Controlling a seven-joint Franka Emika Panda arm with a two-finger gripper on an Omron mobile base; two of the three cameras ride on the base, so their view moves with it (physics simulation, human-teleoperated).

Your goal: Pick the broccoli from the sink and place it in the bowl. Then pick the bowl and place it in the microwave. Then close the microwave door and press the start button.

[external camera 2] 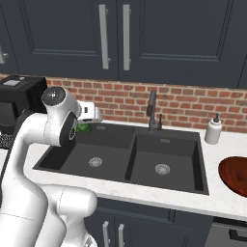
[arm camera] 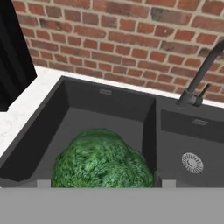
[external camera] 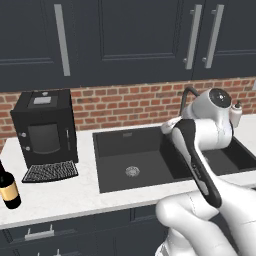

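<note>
The bright green broccoli [arm camera: 103, 159] fills the gap between my gripper's [arm camera: 106, 183] two fingertips [arm camera: 43, 183], over the left basin of the dark sink [arm camera: 87, 118]. In the right base view a bit of the broccoli [external camera 2: 85, 128] peeks out just under the white hand, near the basin's back left corner, with the gripper [external camera 2: 87, 121] closed around it. The reddish-brown bowl [external camera 2: 235, 176] rests on the counter right of the sink [external camera 2: 144, 164]. The microwave and its door are out of view.
A black curved faucet [external camera 2: 152, 111] rises behind the divider between the basins. A white soap dispenser [external camera 2: 213, 130] stands at the sink's back right. A black coffee machine [external camera: 45, 130] and a wine bottle [external camera: 7, 187] stand on the counter to the left.
</note>
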